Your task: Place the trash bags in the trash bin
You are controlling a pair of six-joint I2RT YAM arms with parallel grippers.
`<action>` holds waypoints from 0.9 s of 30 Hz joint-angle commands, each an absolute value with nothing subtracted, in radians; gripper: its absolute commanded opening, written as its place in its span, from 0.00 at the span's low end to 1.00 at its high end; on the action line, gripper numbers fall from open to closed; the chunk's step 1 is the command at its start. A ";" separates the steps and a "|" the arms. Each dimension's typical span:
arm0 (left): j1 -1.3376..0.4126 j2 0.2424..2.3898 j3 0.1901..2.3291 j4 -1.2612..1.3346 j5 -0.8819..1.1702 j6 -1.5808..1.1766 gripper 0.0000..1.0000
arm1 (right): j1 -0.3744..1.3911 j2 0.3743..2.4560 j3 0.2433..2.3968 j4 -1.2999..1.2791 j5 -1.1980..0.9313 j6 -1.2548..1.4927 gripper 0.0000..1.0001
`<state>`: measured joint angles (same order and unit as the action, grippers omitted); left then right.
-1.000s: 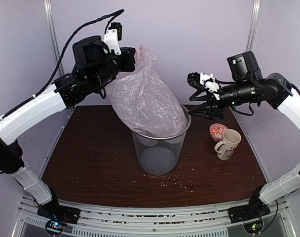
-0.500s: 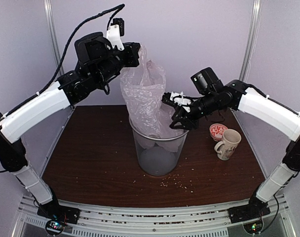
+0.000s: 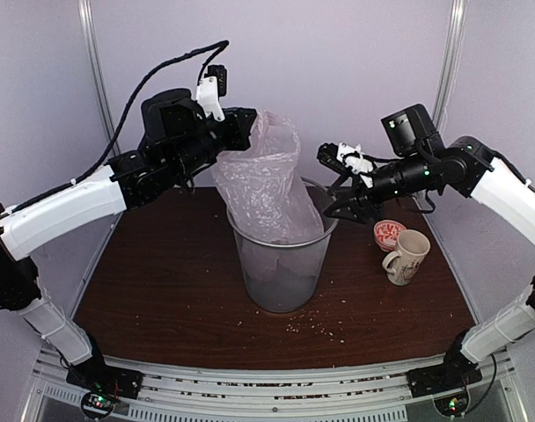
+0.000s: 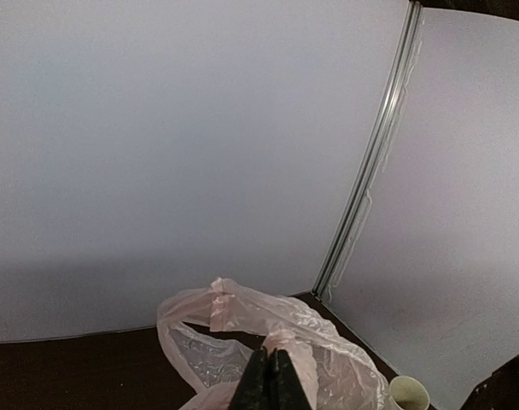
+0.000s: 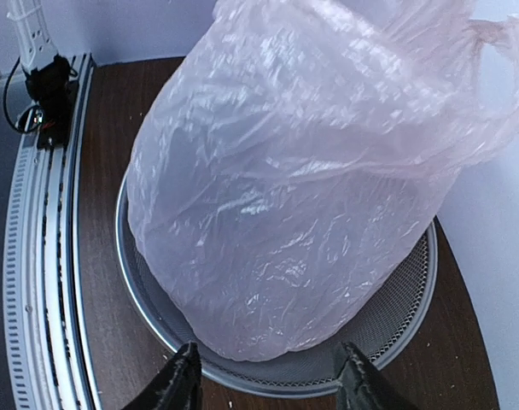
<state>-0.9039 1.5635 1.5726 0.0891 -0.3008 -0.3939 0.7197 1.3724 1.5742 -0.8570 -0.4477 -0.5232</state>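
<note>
The pinkish-white trash bag (image 3: 263,180) hangs with its lower part inside the grey mesh trash bin (image 3: 285,268) at the table's middle. My left gripper (image 3: 241,123) is shut on the bag's top edge and holds it up above the bin; the left wrist view shows the closed fingers pinching the film (image 4: 281,363). My right gripper (image 3: 333,180) is open and empty just right of the bin's rim, apart from the bag. In the right wrist view the bag (image 5: 302,171) fills the bin's mouth (image 5: 387,325) and my open fingertips (image 5: 181,384) frame the near rim.
A cream patterned mug (image 3: 406,257) and a small red-and-white dish (image 3: 389,233) stand right of the bin. Crumbs (image 3: 325,327) lie on the brown table in front of the bin. Grey walls close in the back and sides.
My left gripper has lowered the bag a little deeper into the bin. My right gripper reached in against the bag, then drew back right of the rim.
</note>
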 commanded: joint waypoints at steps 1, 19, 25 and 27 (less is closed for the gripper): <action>-0.900 1.513 1.511 0.201 -0.237 -0.437 0.00 | 0.712 1.339 1.679 -0.807 -0.410 -0.414 0.58; -0.965 1.484 1.300 0.331 -0.150 -0.489 0.00 | 0.711 1.513 1.852 -0.603 -0.296 -0.192 0.67; -0.989 1.433 1.266 0.325 -0.152 -0.488 0.00 | 0.711 1.567 1.890 -0.600 -0.281 -0.213 0.68; -0.991 1.420 1.254 0.325 -0.157 -0.490 0.00 | 0.710 1.596 1.905 -0.605 -0.275 -0.220 0.69</action>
<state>-0.9848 1.4708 1.2758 0.2855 -0.1608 -0.4885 0.7155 1.5581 1.8488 -0.6228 -0.3027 -0.2119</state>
